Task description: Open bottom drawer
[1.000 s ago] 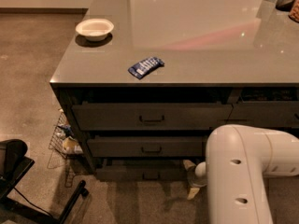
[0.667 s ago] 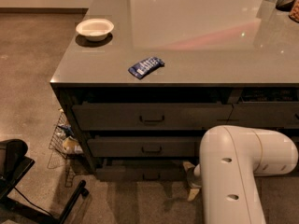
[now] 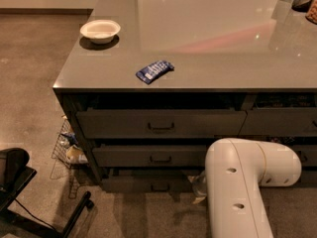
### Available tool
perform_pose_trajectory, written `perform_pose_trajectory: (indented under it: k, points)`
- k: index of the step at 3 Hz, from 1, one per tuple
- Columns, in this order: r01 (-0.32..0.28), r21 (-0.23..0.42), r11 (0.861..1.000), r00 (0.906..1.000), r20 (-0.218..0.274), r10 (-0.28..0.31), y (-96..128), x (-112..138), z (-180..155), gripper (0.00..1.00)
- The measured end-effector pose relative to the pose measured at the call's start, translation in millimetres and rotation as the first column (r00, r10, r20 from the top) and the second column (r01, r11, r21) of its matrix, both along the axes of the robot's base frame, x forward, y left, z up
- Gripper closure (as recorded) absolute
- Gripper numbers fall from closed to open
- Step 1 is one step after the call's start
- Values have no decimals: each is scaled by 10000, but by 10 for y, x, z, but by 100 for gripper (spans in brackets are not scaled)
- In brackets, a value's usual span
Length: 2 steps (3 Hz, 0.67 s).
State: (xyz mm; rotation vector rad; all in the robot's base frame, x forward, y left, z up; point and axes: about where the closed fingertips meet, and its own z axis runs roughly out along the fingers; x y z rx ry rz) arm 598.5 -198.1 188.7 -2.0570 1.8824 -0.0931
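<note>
Sitting by the bottom drawer (image 3: pixel 143 185), toward its right, the hand (image 3: pixel 198 188) hides its grip.

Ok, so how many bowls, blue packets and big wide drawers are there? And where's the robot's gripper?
white bowl: 1
blue packet: 1
wide drawers: 3 (top drawer, middle drawer, bottom drawer)
gripper: 1, down low by the bottom drawer's front, right of its pull
Total: 6

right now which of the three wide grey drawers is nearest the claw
The bottom dark grey drawer, with the slimmest front; the pale claw sits by its right end, below the taller middle drawer and top drawer.
</note>
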Motion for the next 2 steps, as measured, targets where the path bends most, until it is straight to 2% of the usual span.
perform_pose_trajectory:
  k: [1, 2]
  points:
    - [-21, 28, 10000, 9994, -355, 22, 68, -6, -162, 48]
    - [-16, 30, 10000, 9992, -405, 17, 78, -6, -147, 80]
